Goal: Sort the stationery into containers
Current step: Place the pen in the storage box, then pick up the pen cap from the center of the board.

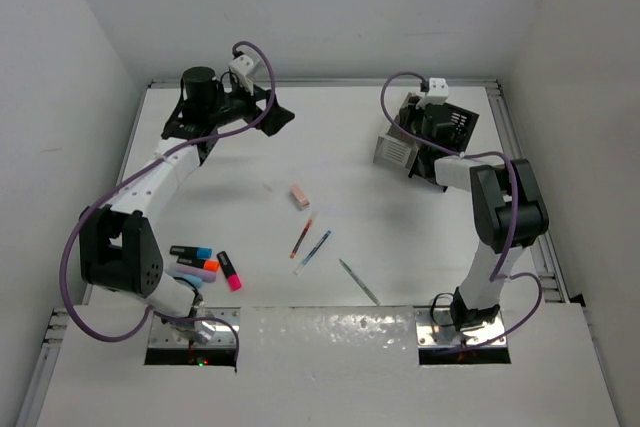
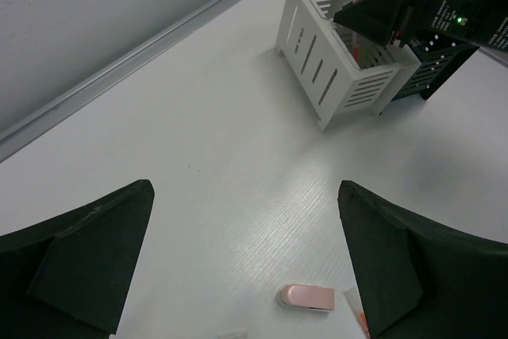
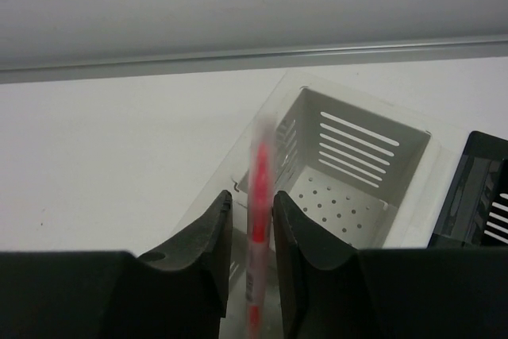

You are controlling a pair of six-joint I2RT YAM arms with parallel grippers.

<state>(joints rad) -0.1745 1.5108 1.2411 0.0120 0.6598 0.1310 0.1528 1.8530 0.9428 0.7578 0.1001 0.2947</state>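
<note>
White walls close in on three sides of the bench (image 1: 420, 237), and a metal rail (image 1: 330, 81) runs along its far edge. My left tool (image 2: 246, 263) hangs at upper left with its fingers wide apart and open surface stretching toward the white organiser (image 2: 317, 61). My right tool (image 3: 252, 228) sits over that organiser, tight beside the black organiser (image 3: 476, 188). A pink pen (image 3: 260, 188) stands blurred between its fingers, and I cannot tell whether they pinch it. The eraser (image 1: 298, 195) lies mid-frame, and the highlighters (image 1: 205, 264) lie at lower left.
</note>
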